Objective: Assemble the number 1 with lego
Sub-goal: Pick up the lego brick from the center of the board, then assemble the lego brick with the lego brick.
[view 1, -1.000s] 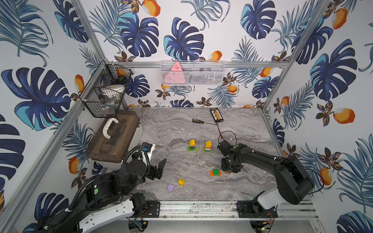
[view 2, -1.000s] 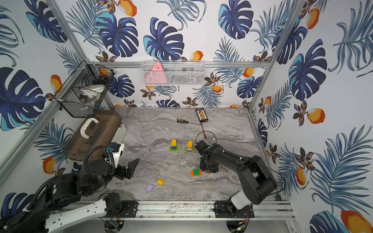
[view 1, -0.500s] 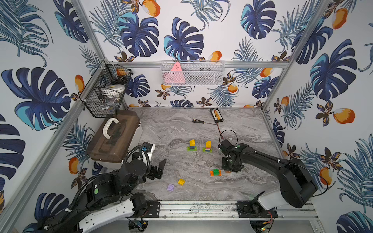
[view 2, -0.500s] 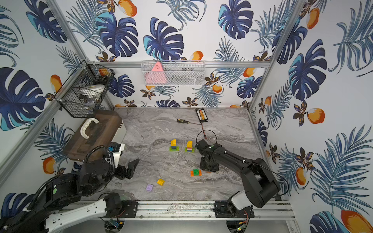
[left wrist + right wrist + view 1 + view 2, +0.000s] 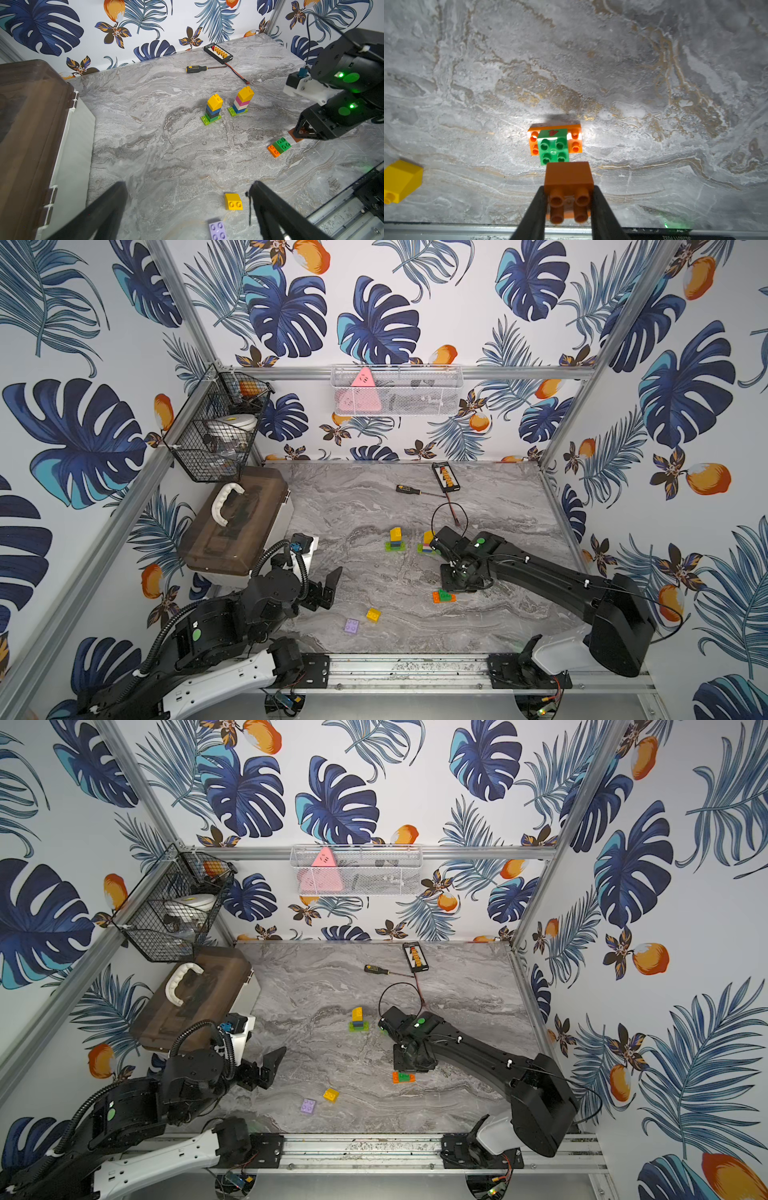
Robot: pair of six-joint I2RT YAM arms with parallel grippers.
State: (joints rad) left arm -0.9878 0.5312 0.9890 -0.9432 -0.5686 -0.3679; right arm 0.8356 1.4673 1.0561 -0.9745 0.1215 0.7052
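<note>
Above table (image 5: 654,83), right fingers (image 5: 535,212) clamp orange brick (image 5: 569,180), seemingly hidden overhead; left fingers (image 5: 268,207) spread.

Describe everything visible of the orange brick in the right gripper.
The orange brick is a 2x2 block of glossy plastic, its four studs facing the wrist camera. The right gripper has its jaws shut on two opposite sides. It is beside the green brick stacked on a longer orange brick; contact unclear.
</note>
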